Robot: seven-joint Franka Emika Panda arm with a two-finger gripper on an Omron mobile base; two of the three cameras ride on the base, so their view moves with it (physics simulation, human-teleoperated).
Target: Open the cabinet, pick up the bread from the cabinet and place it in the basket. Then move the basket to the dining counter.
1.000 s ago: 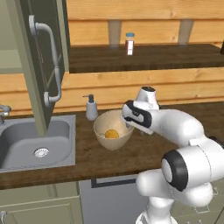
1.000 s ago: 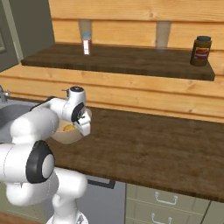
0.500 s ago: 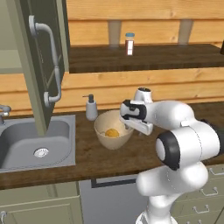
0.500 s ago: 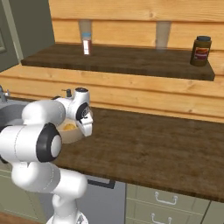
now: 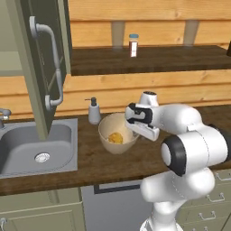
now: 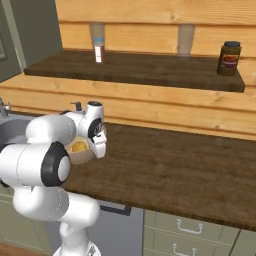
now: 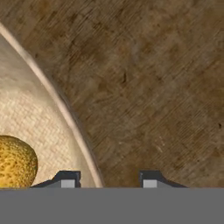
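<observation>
The round beige basket (image 5: 105,133) stands on the dark wood counter just right of the sink, with the golden-brown bread (image 5: 115,137) lying inside it. My gripper (image 5: 134,130) hangs over the basket's right rim. In the hand view its open fingertips (image 7: 68,179) straddle the rim (image 7: 65,109), one inside near the bread (image 7: 15,162) and one outside over the wood. The basket (image 6: 80,156) and bread (image 6: 78,146) also show beside my hand (image 6: 97,147). The sage-green cabinet door (image 5: 43,58) stands swung open at upper left. The dining counter is out of view.
A grey sink (image 5: 36,149) lies left of the basket and a soap dispenser (image 5: 94,112) stands behind it. A spice bottle (image 5: 133,45) and a dark jar (image 6: 229,58) stand on the wooden shelf. Bare counter (image 6: 175,170) stretches to the right.
The arm has folded in tighter, its elbow swinging toward the base, while the hand has stayed at the basket's right rim. Basket and bread have shifted slightly to the right.
</observation>
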